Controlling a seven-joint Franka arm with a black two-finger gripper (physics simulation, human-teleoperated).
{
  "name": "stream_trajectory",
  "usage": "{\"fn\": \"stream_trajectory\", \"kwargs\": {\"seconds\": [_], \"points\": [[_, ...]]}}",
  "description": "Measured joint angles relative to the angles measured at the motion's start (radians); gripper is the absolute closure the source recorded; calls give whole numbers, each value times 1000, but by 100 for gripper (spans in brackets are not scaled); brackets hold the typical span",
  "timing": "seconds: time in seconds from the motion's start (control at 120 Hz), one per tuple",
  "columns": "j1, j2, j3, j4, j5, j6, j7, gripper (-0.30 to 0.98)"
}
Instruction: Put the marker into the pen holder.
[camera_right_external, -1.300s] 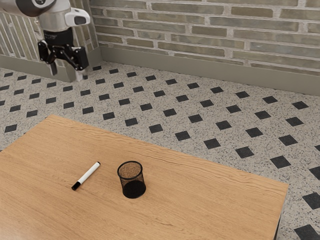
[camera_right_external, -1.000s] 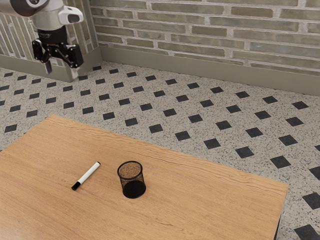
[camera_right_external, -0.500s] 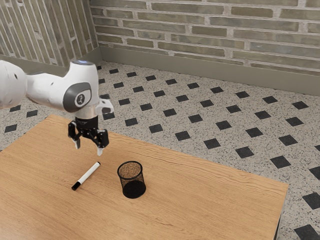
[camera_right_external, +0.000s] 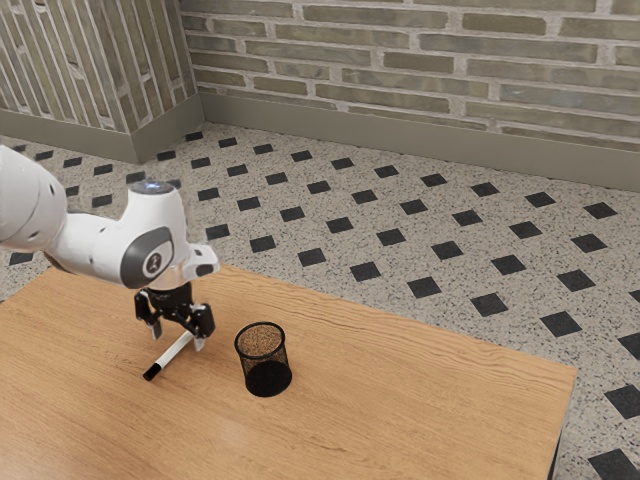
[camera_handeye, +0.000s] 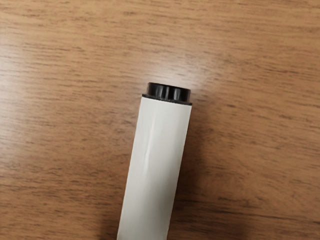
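In the exterior view, your black two-finger gripper (camera_right_external: 177, 337) is hovering low over the white marker (camera_right_external: 173, 353), its fingers standing apart and gripping nothing. The marker is lying on the wooden table (camera_right_external: 400, 400), near the black mesh pen holder (camera_right_external: 268, 378); a finger is hiding its far end. In your wrist view, that black end is showing, while the frame's edge is cutting off the barrel.

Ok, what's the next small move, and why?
I'd probably ease the gripper straight down a touch: its fingers look open, apart over the marker's white barrel, with the tips seemingly a little high for a grip, and the marker lies flat on the table.
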Motion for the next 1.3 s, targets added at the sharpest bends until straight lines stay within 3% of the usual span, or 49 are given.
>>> {"fn": "stream_trajectory", "kwargs": {"seconds": [0.4,0.933,1.3], "points": [[21,12,0,-3,-3,69,29,3],[30,61,-9,54,-2,82,64,34],[24,62,-9,54,-67,83,69,65]]}}
